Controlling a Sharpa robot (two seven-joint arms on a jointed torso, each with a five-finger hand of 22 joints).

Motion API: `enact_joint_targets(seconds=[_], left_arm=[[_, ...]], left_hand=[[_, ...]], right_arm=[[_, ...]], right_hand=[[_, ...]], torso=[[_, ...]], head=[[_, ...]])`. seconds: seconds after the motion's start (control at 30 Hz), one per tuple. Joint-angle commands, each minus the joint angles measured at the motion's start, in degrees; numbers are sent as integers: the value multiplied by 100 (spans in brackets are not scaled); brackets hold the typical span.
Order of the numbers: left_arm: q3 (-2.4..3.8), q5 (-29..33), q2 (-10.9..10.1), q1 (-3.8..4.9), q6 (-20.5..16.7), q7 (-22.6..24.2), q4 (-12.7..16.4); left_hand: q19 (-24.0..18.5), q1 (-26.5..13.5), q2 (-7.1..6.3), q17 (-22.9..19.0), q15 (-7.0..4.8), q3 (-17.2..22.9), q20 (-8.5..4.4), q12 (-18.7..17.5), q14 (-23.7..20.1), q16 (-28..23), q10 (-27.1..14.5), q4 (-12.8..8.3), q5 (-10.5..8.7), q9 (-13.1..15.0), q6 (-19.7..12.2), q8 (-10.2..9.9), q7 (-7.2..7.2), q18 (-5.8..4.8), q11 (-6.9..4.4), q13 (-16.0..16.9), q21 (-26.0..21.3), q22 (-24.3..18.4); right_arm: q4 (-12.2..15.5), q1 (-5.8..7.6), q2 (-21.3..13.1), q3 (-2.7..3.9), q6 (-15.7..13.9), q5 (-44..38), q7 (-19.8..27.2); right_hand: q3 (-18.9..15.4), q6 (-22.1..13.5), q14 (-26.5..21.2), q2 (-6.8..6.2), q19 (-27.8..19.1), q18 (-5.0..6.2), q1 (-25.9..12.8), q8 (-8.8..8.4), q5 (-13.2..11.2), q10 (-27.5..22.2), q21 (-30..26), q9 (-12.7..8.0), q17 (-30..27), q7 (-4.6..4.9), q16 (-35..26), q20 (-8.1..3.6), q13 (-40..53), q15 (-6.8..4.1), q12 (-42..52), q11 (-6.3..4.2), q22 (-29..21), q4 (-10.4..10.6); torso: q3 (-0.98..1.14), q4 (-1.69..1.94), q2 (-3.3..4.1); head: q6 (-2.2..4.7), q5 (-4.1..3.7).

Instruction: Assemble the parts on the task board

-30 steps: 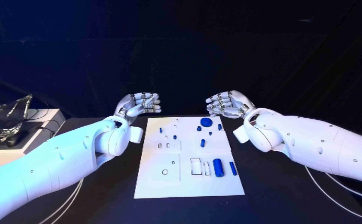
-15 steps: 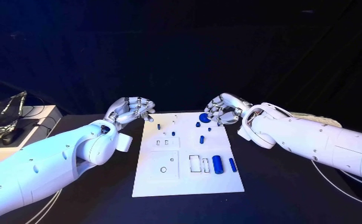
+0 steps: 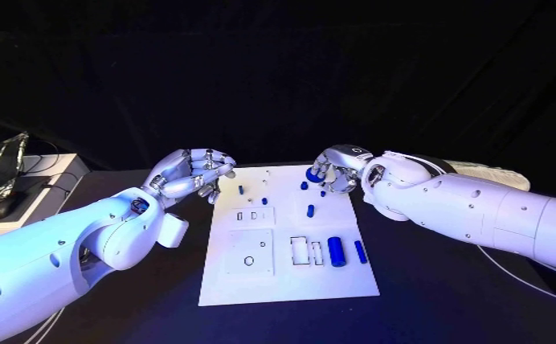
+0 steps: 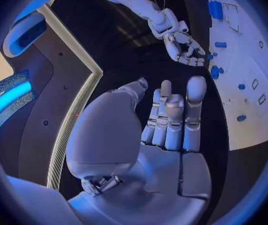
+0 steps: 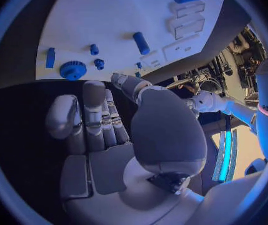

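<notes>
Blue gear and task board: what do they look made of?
Blue gear: probably moulded or printed plastic, matte, uniform blue with fine teeth round the rim. Task board: looks like rigid white plastic or painted plate, flat and matte, with clean-cut recesses. Neither is certain by look alone.

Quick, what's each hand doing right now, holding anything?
Left hand: open, holds nothing, beside the board.
Right hand: open, holds nothing, by the gear.

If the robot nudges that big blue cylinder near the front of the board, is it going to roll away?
Probably, if pushed sideways. The big cylinder lies on its side on the flat white board, so it looks free to roll, likely toward the thinner blue peg beside it. It appears rigid and smooth, maybe slippery to grasp. Neither hand touches it.
</notes>
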Motion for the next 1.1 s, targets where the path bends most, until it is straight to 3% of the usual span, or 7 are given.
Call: enact_joint_targets(seconds=[0.03, 0.23, 0.57, 1.1], left_arm=[[40, -164, -50, -4, 143, 57, 96], [104, -177, -110, -5, 71, 55, 207], [158, -180, -137, -5, 14, 20, 258], [173, -180, -148, -4, -22, -11, 294]], left_hand=[[156, -44, 12, 97, -12, 47, -11, 39, 73, 79, -29, -14, -1, 18, -1, -20, -21, -74, -2, 21, 251, 334], [202, -73, 4, 32, -13, 71, -16, 38, 46, 37, -61, -18, -2, 30, -13, -37, -16, -89, 4, 31, 372, 462], [205, -89, 11, 37, -9, 86, -15, 33, 50, 37, -81, -13, -2, 32, -25, -49, -10, -93, 10, 33, 404, 494], [199, -101, 17, -17, -8, 93, -13, 34, 25, 0, -83, -7, -3, 34, -24, -52, -8, -92, 11, 35, 414, 498]], right_arm=[[10, 19, 31, 6, 210, -646, -397], [22, 73, 95, 9, 309, -752, -515], [18, 155, 171, 27, 246, -820, -622], [-247, 198, 415, 35, 491, -839, -776]], right_hand=[[45, -46, 38, -32, 141, -90, 12, -38, -15, -43, 236, 29, 181, -5, 260, 2, 4, 13, -4, 13, 352, 4], [11, -82, 60, -50, 303, -162, -36, -73, -79, -166, 551, 98, 707, -17, 922, 25, -6, 24, -15, 17, 819, 43], [-42, -72, 77, 1, 384, -198, -67, -78, -115, -225, 696, 141, 998, -2, 1263, 44, 0, 43, -3, 32, 1044, 105], [-53, -66, 76, 36, 411, -211, -67, -84, -126, -216, 752, 165, 1110, 18, 1415, 58, 8, 57, 8, 45, 1130, 137]], torso=[[24, 19, 151], [42, 37, 242], [79, 63, 317], [84, 98, 392]], head=[[8, -11], [32, -24], [45, -9], [57, -28]])
